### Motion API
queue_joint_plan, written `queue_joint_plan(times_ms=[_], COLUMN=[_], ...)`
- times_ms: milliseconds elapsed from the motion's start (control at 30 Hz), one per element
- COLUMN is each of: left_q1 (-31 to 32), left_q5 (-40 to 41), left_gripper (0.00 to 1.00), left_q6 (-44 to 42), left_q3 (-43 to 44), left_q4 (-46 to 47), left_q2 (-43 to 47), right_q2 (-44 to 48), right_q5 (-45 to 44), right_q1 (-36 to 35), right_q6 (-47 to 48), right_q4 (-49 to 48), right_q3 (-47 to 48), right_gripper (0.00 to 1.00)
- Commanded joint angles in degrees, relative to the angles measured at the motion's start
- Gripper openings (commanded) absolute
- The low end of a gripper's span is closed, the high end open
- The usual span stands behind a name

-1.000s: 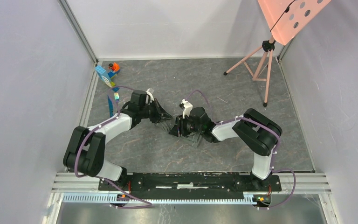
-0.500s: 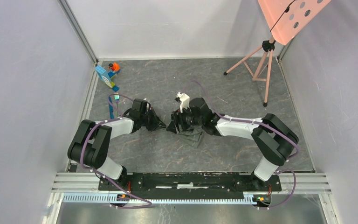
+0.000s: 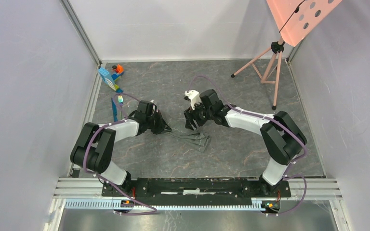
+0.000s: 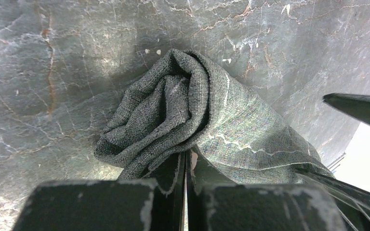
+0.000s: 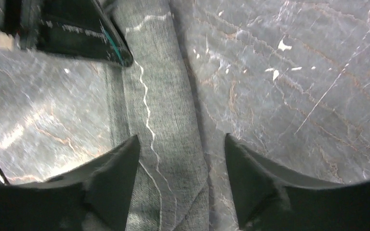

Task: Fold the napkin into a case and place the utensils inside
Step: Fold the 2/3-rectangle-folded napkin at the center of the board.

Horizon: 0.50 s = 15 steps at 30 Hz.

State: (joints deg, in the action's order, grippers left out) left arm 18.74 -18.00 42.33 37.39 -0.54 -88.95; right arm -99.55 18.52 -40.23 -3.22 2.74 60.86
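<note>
In the middle of the top view we see the napkin (image 3: 195, 140), a narrow rumpled strip on the table (image 3: 250, 144). Our left gripper (image 4: 185, 166) is clenched on its bunched left end. Our right gripper (image 5: 180, 142) hovers over it, fingers spread wide, holding nothing. The utensils (image 3: 116, 108) lie at upper left.
</note>
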Motion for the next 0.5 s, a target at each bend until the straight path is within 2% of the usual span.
queue_joint_plan(times_ms=[0, 100, 267, 367, 467], left_q1=[-0.20, -0.25, -0.21, -0.20, -0.20], left_q5=[4.89, 4.25, 3.52, 3.17, 1.91], left_gripper=[0.02, 0.02, 0.03, 0.07, 0.16], left_q6=[-4.12, -4.65, -5.95, -6.15, -4.93], left_q3=[0.64, 1.01, 3.11, 4.85, 4.83], left_q4=[-2.50, -2.93, -5.95, -8.76, -9.68], left_q2=[-2.05, -1.59, 2.00, 5.52, 9.82], right_q2=[0.62, 2.73, 6.54, 9.05, 11.46], right_q5=[3.97, 5.98, 7.27, 0.65, -4.99], right_q1=[0.24, 0.16, -0.36, -2.31, -4.94], right_q6=[1.17, -0.94, -4.76, -5.57, -5.11], right_q4=[0.19, -2.33, -9.56, -11.24, -15.22], right_q3=[-3.43, -7.78, -16.37, -21.13, -25.13], right_gripper=[0.62, 0.45, 0.35, 0.28, 0.24])
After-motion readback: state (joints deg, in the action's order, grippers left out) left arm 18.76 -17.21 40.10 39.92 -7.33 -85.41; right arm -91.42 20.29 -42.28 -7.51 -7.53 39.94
